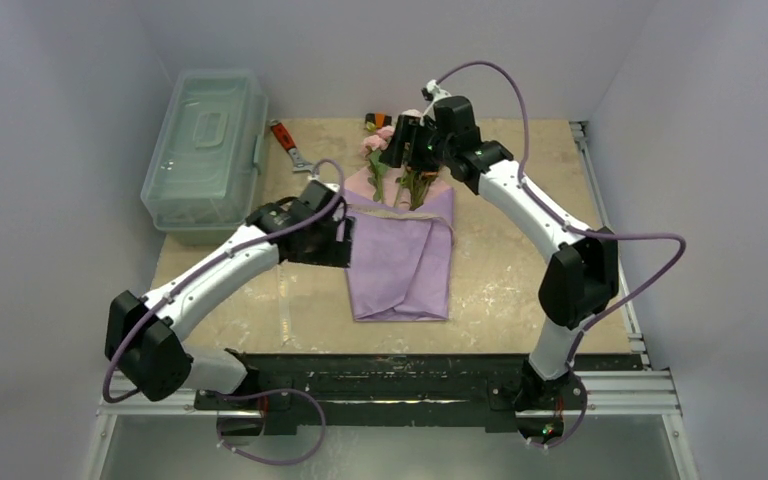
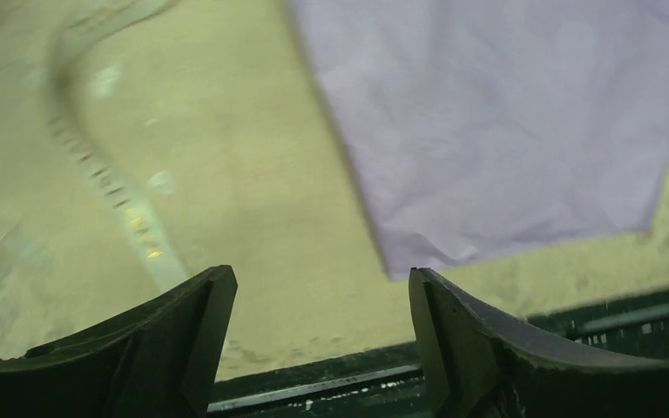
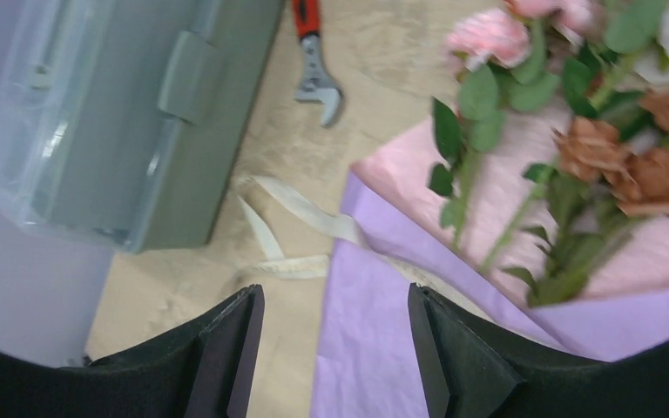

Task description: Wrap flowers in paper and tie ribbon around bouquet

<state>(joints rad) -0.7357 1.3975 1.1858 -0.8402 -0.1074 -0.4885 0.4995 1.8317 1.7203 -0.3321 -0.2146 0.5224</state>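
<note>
**A:** What's on the counter (image 1: 520, 285)?

**B:** A clear lidded box (image 1: 205, 150) at 10 o'clock. The paper (image 1: 405, 265) lies mid-counter, folded lilac side out, with pink showing at its 12 o'clock end. The flowers (image 1: 377, 150) poke out there.

**A:** And the ribbon (image 3: 305, 209)?

**B:** It loops off the paper's 10 o'clock corner toward the box. A red-handled wrench (image 1: 288, 143) sits at 11.

**A:** Fingers?

**B:** The left fingers (image 2: 196, 335) are wide and empty at the paper's 9 o'clock edge. The right fingers (image 3: 453, 348) are also wide and empty, over the blooms.
</note>
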